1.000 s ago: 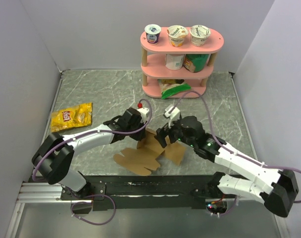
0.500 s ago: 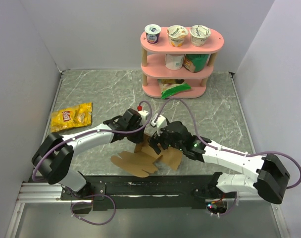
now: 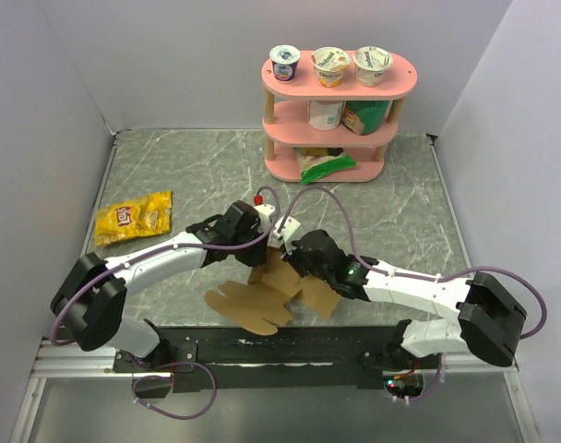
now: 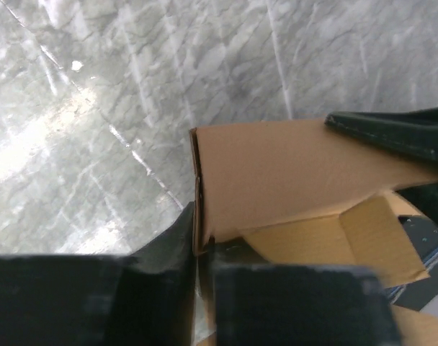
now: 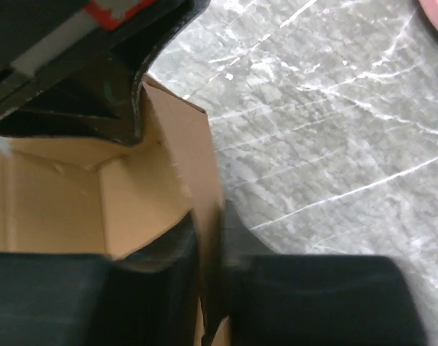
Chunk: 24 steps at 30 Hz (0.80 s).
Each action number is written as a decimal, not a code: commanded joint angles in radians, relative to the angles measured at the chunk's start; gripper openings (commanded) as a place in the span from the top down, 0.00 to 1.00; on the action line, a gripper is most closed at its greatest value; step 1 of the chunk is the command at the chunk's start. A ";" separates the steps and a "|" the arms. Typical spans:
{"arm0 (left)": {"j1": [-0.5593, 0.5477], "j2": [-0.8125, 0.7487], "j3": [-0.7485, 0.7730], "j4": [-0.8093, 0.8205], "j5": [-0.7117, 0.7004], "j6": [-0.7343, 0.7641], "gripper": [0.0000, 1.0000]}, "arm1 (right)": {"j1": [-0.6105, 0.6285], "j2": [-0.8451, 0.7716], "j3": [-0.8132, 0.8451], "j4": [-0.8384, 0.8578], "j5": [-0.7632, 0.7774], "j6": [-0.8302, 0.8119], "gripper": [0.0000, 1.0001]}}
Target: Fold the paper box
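The paper box (image 3: 271, 286) is plain brown cardboard, partly folded up, with flat flaps spread toward the near table edge. My left gripper (image 3: 262, 242) is shut on one raised wall of the paper box (image 4: 276, 173), the cardboard edge pinched between its dark fingers (image 4: 172, 245). Opposite it, my right gripper (image 3: 290, 254) is shut on another upright wall of the paper box (image 5: 194, 158); that wall runs down between its fingers (image 5: 233, 238). The two grippers sit close together above the box.
A yellow snack bag (image 3: 133, 218) lies at the left on the marble table (image 3: 188, 166). A pink three-tier shelf (image 3: 339, 115) with yogurt cups and packets stands at the back. White walls close in both sides.
The right gripper moved left to the box and closed on an upright wall. The box shifted slightly left. The left gripper kept its grip.
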 commanded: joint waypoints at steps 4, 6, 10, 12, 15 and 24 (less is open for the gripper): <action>0.002 -0.085 -0.029 0.068 -0.053 -0.027 0.46 | 0.029 -0.005 -0.005 0.075 0.095 -0.022 0.95; 0.000 -0.111 -0.043 0.077 -0.067 -0.031 0.35 | 0.035 -0.008 -0.005 0.069 0.121 -0.023 0.95; -0.001 -0.145 -0.060 0.083 -0.119 -0.027 0.29 | 0.062 -0.002 -0.003 0.079 0.153 -0.039 0.96; -0.001 -0.153 -0.065 0.097 -0.134 -0.024 0.35 | 0.070 0.004 -0.002 0.084 0.168 -0.046 0.96; -0.004 -0.138 -0.068 0.089 -0.145 -0.025 0.38 | 0.087 0.004 0.011 0.079 0.185 -0.053 0.98; -0.067 -0.113 -0.111 0.140 -0.380 -0.060 0.58 | 0.134 -0.028 0.034 0.067 0.213 -0.051 0.99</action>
